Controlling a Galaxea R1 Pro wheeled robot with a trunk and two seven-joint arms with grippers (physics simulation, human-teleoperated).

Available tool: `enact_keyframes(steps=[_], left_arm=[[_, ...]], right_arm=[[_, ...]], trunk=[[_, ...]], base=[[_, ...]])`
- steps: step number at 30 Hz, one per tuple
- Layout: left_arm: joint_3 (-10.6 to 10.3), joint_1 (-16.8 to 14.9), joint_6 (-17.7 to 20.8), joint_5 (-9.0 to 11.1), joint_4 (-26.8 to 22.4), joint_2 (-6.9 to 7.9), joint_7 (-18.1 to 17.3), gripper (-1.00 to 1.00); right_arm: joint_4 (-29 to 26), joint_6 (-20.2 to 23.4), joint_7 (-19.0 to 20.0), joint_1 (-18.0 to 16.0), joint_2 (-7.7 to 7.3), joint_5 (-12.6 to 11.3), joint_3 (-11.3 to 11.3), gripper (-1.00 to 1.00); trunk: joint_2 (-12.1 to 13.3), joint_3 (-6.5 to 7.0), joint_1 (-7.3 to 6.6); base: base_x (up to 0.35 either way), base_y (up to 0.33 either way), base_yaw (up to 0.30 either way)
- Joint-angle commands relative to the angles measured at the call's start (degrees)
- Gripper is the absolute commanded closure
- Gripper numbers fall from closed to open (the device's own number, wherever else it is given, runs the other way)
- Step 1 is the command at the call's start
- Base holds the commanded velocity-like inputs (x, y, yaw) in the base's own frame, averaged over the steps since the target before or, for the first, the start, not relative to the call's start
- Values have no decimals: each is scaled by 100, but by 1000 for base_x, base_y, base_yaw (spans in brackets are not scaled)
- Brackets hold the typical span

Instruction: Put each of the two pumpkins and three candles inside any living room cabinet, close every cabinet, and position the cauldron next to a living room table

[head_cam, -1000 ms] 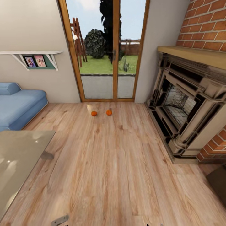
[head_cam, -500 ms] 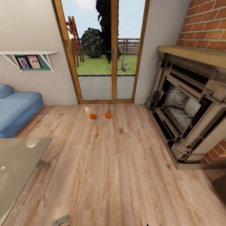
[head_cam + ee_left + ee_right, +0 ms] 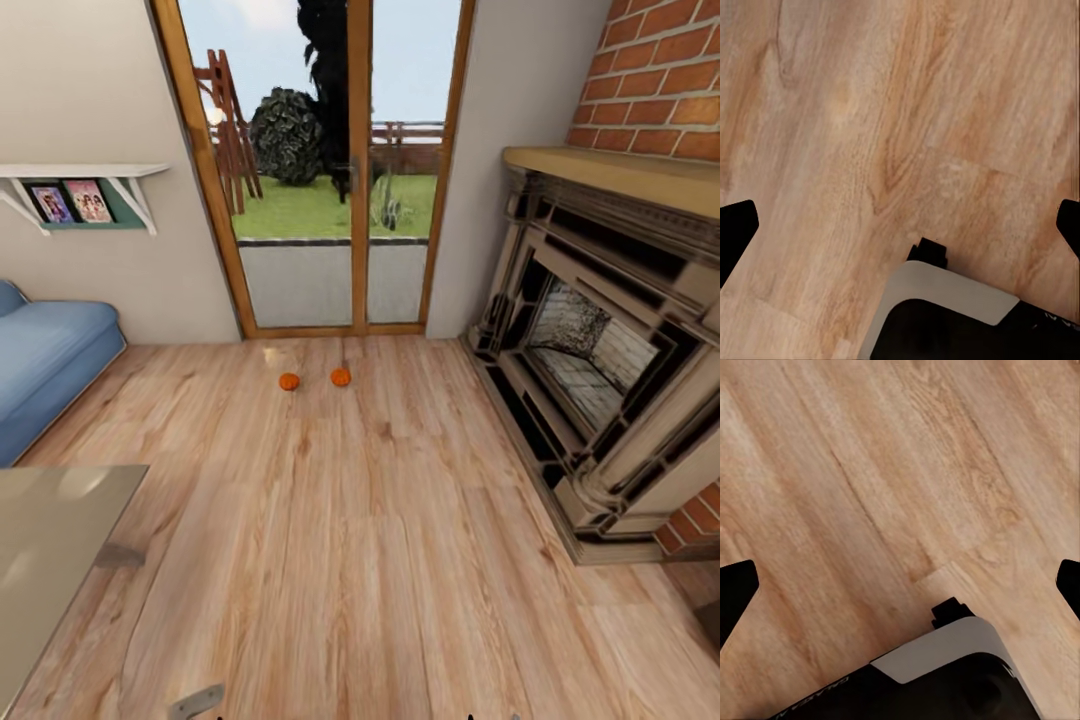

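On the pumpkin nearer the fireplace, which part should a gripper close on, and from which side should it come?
Judging from the head view, the right-hand pumpkin sits on bare wooden floor, apart from the other pumpkin. It is small and round, so probably come from above and close across its widest middle. Its stem is too small to grip.

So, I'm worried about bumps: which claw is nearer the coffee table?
Left, probably. The table stands ahead on the robot's left, the left claw's side. The right claw hangs over floor on the far side. Both are open.
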Motion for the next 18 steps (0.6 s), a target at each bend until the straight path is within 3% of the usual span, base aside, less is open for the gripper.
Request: enact_keyframes(steps=[1,18], left_arm=[[-49,-3,-22,55,-3,-2,31,-100],[-57,-3,-23,38,32,-46,31,-100]], right_arm=[[-4,-9,-39,-3,0,-22,48,-100],[-4,-5,-39,-3,3,-22,48,-100]], trunk=[[-6,-8,5],[-6,-9,5]], base=[[324,0,-52],[326,0,-4]])
